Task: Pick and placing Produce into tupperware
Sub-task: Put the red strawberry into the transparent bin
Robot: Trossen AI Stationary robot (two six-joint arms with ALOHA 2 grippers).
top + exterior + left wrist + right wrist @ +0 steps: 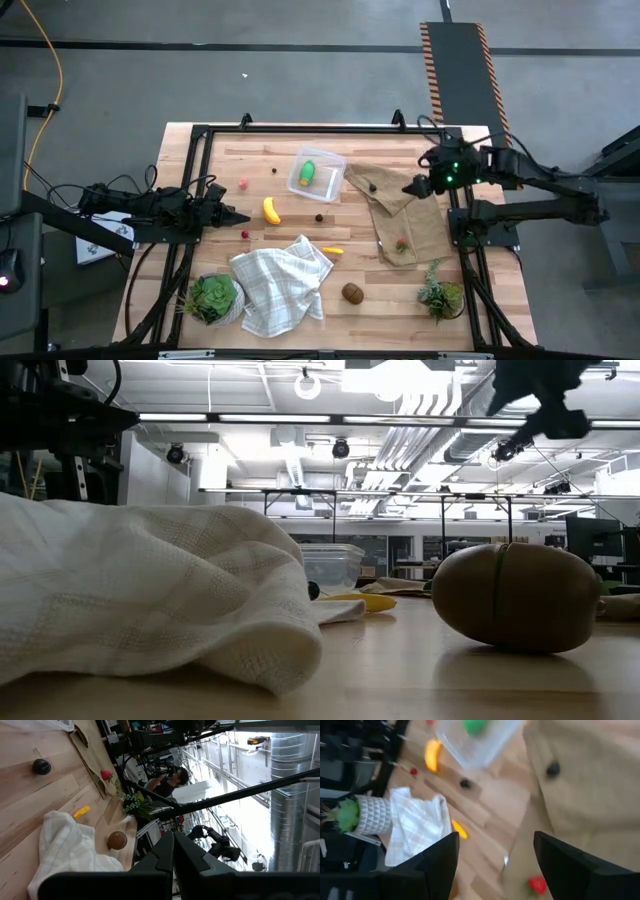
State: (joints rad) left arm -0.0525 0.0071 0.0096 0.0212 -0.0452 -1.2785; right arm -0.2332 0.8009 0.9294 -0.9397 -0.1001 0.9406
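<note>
At the table's left edge we see the left gripper [240, 216] with its fingers clenched together on nothing, pointing toward the middle of the table. Just beside its tip lie a tiny red berry [244, 235] and, a little farther, the curved yellow toy banana [271, 210]; another small red berry [243, 184] sits nearer the far edge. In front are a leafy green potted plant in a white pot [213, 298] and a crumpled white checked cloth [281, 285]. Beyond the banana stands the clear square plastic tupperware [317, 172], holding a green piece [307, 174] with a yellowish end that we cannot identify. A small dark berry [319, 217] lies near it, a small yellow piece [333, 251] beside the cloth, and a brown kiwi-like oval [352, 292] near the front. To the right a tan burlap cloth [400, 215] carries a dark berry [372, 185] and a red strawberry [401, 243]. The right gripper [413, 187] hovers over this cloth, fingers spread and empty.
</note>
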